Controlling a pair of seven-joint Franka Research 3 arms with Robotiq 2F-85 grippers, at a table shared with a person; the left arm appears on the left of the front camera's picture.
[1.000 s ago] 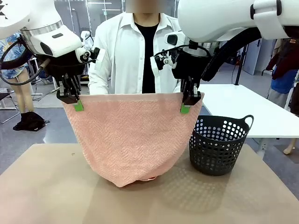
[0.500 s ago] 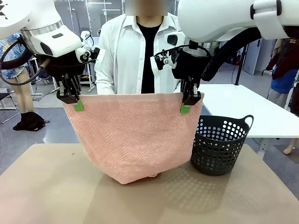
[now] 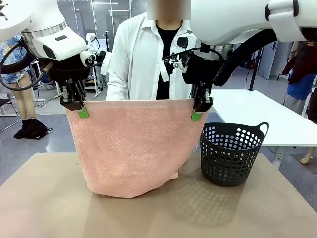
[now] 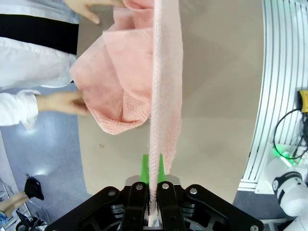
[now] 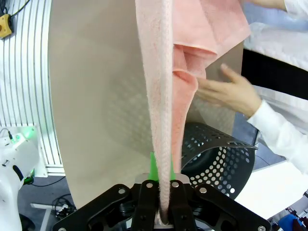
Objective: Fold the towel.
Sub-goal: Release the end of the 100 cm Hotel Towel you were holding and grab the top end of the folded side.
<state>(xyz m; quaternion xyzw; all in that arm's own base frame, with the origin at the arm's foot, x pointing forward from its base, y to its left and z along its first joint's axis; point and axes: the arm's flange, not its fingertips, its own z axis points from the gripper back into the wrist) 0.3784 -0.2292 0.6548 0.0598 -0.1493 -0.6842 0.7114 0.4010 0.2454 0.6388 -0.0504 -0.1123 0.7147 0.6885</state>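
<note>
Towel (image 3: pixel 131 144) hem wider now, table (image 3: pixel 49 208) contact unclear

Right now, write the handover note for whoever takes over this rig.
Left gripper: shut on one top corner of the towel.
Right gripper: shut on the other top corner.
Towel: hangs spread between them over the table, beside the basket.
Person's hands: behind the towel, by its bunched lower end.
Done: towel lifted and spread.
Left: lower end not yet brought up to the top edge; no finished fold.
</note>
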